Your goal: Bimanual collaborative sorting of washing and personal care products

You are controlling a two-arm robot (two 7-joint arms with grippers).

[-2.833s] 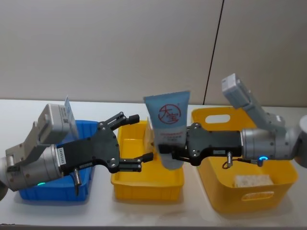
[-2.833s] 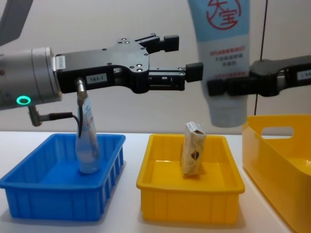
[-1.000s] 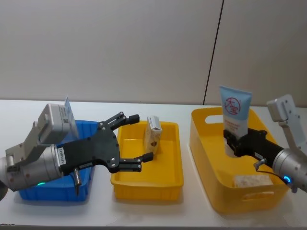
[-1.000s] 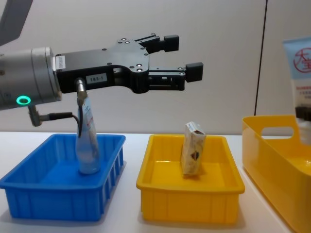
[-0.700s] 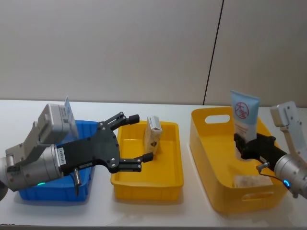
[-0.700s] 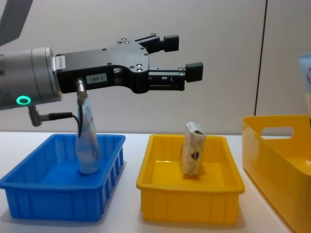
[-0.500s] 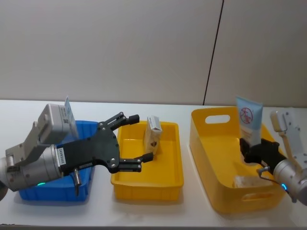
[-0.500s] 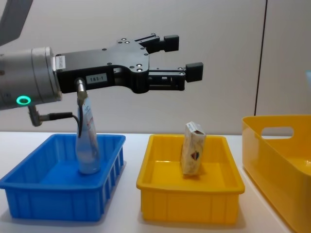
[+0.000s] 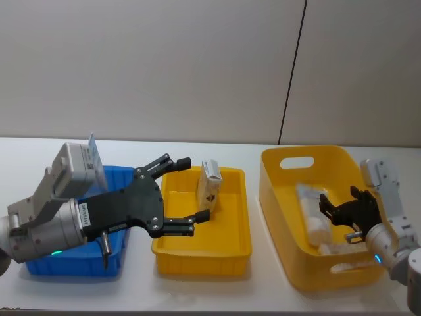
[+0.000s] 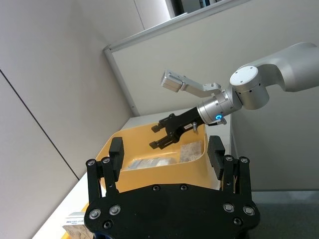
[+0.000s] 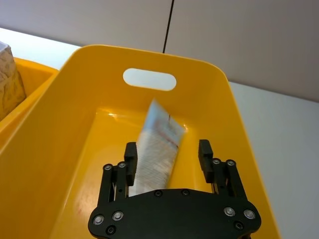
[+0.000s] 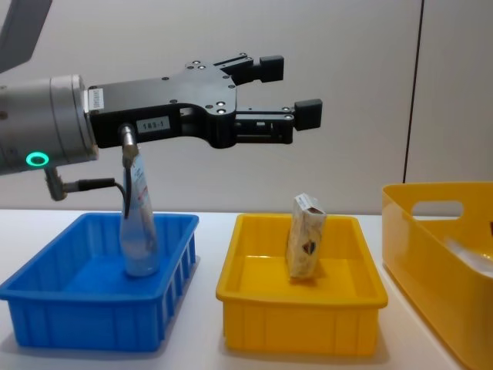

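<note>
Locate the right gripper (image 9: 342, 209) above the large yellow plastic handled bin (image 9: 283, 191) at the right end of the white bench (image 9: 263, 299). Its fingers (image 11: 130, 155) are spread wide and hold nothing. In the right wrist view, a pale blue squeeze tube (image 11: 155, 149) lies between the open fingers without touching them, tilted, inside the bin; in the head view the same tube (image 9: 310, 216) shows blurred against the bin's interior. A beige marbled carton (image 9: 342, 249) lies on the bin floor near its front wall.

Locate the left gripper (image 9: 187, 197) raised between the blue plastic tray (image 9: 39, 263) and the small yellow plastic tray (image 9: 197, 253). Its fingers (image 12: 306, 113) are fully open and empty.

Check the small yellow tray: a second beige marbled carton with a dark emblem (image 12: 305, 247) stands upright in it, leaning slightly. Check the blue tray: a clear pale blue tube (image 12: 139, 231) stands in it, tilted, partly behind the left arm's cable.

In the left wrist view, you see the right gripper (image 10: 162, 137) farther off, over the handled bin (image 10: 107, 159).
</note>
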